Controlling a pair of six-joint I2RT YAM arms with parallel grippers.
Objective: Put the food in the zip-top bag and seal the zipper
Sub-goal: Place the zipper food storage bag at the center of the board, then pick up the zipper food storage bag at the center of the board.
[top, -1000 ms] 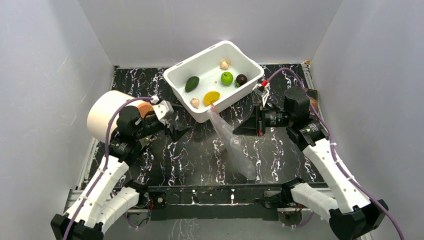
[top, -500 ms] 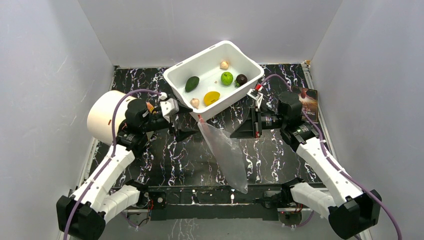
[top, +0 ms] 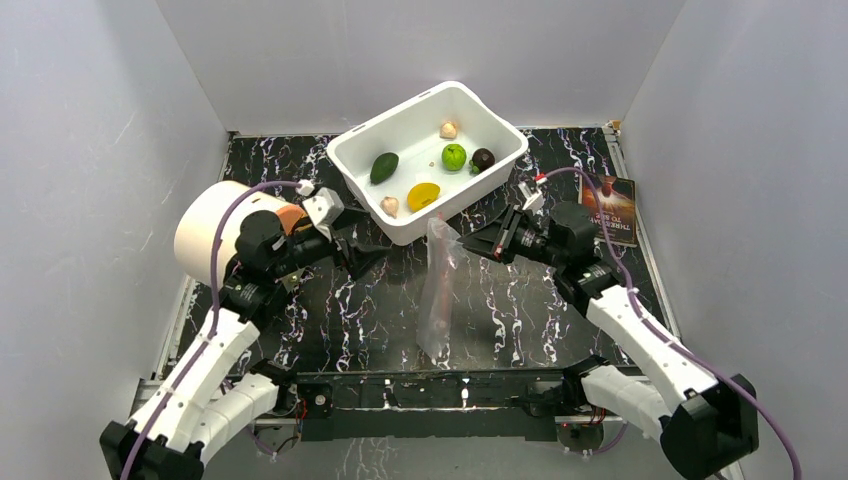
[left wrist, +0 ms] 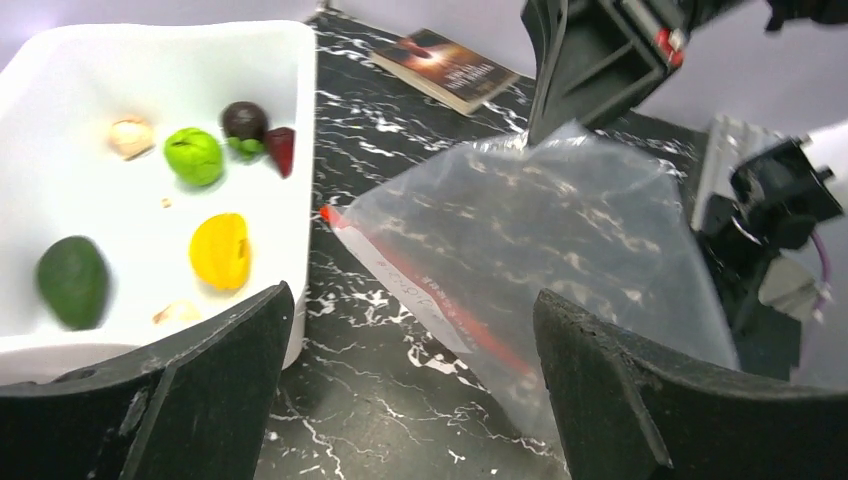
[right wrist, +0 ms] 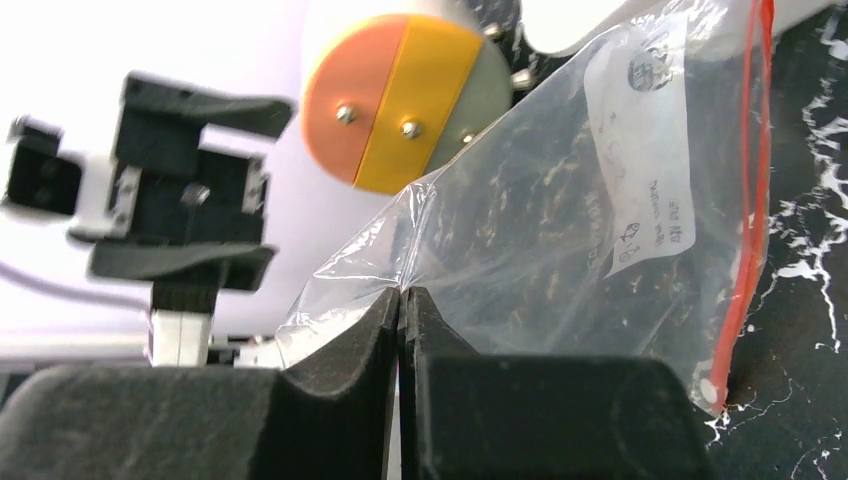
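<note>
At the left of the top view, the left gripper (top: 366,258) stands wide open and empty, aimed toward the zip-top bag (top: 437,300). At upper centre all the food (top: 423,195) lies in the white tub (top: 345,160), none of it bagged. Over the last second the bag has swung from a slant toward the lower right to hang nearly straight, just below the tub's near corner. Its zipper (left wrist: 420,288) faces the left gripper. To the right, the right gripper (top: 463,243) is clamped on the bag's upper edge. Letting the bag down onto the table looks next.
</note>
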